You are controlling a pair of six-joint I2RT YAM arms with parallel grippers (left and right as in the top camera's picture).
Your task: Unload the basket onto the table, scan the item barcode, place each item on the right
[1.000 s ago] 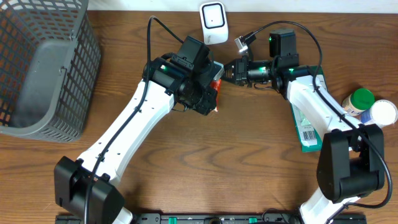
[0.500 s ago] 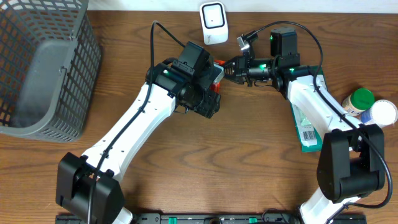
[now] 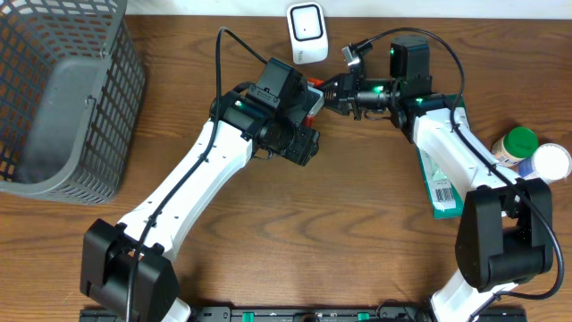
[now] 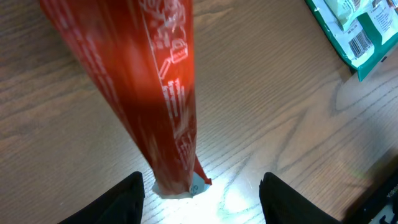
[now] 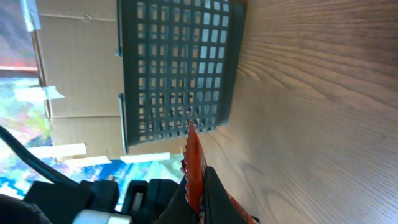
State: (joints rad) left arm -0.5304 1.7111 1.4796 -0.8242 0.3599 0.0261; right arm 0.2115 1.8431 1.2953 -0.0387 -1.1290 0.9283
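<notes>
Packet (image 4: 155, 93) (red) pinched in right hand (image 5: 196, 188); left hand (image 4: 202, 198) spread around it.

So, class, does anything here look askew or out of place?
The red packet hangs slanted, pinched only by its serrated edge in the right pincer; the left pincer stands open around its other end, not gripping.

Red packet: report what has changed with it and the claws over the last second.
The left claw opened and let go of the red packet; the shut right claw alone holds it. Both claws and the packet shifted slightly toward the white scanner. The basket, green box and bottles stayed put.
</notes>
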